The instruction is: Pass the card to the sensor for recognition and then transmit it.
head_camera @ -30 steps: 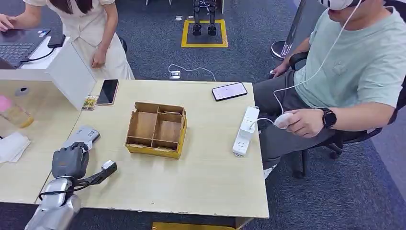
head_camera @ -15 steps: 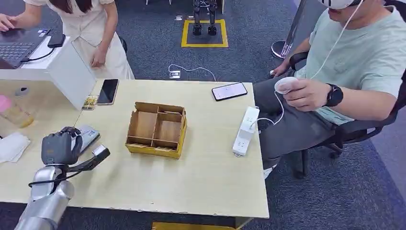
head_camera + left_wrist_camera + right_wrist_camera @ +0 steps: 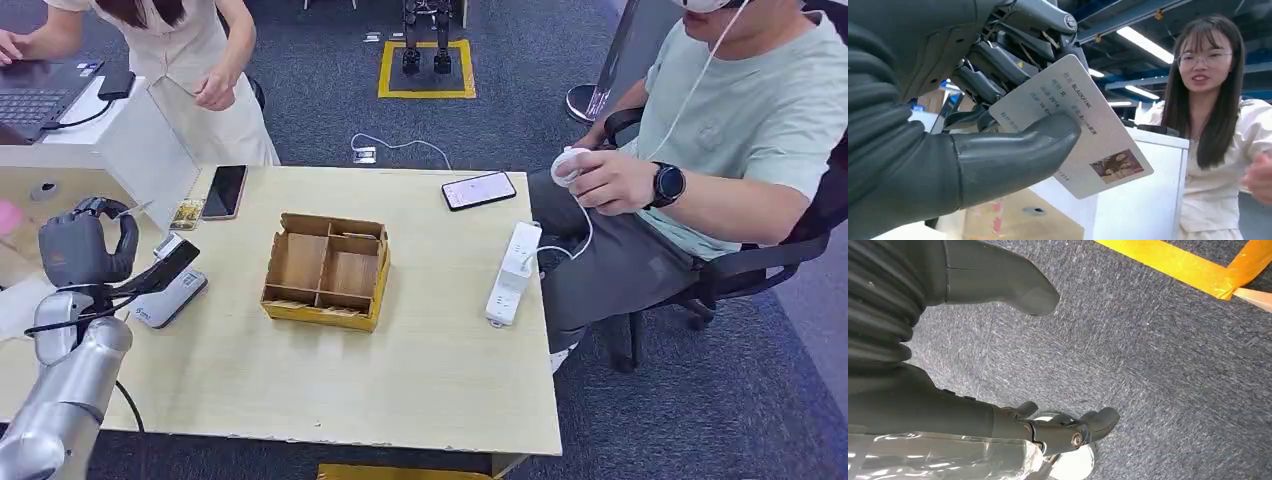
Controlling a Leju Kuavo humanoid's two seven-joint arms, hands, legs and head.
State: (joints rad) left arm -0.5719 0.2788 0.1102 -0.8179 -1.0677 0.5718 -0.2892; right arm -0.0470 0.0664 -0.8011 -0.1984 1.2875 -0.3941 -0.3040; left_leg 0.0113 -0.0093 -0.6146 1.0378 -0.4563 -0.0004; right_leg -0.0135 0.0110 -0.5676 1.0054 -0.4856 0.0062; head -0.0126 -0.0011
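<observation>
My left hand is raised over the table's left side, just left of the grey sensor lying flat on the tabletop. It pinches a white ID card between the thumb and the darker fingers; the card bears printed text and a small photo. In the head view only the card's thin edge sticks out of the hand toward the white partition. My right hand hangs over blue-grey carpet, fingers apart and holding nothing.
A divided cardboard box sits mid-table, a white power strip at the right edge, and two phones along the far edge. A white partition stands far left. One person sits behind it; another sits at right.
My left hand has lifted from the table's front edge and moved away and left, past the sensor, still holding the card. The seated person raised the white controller.
</observation>
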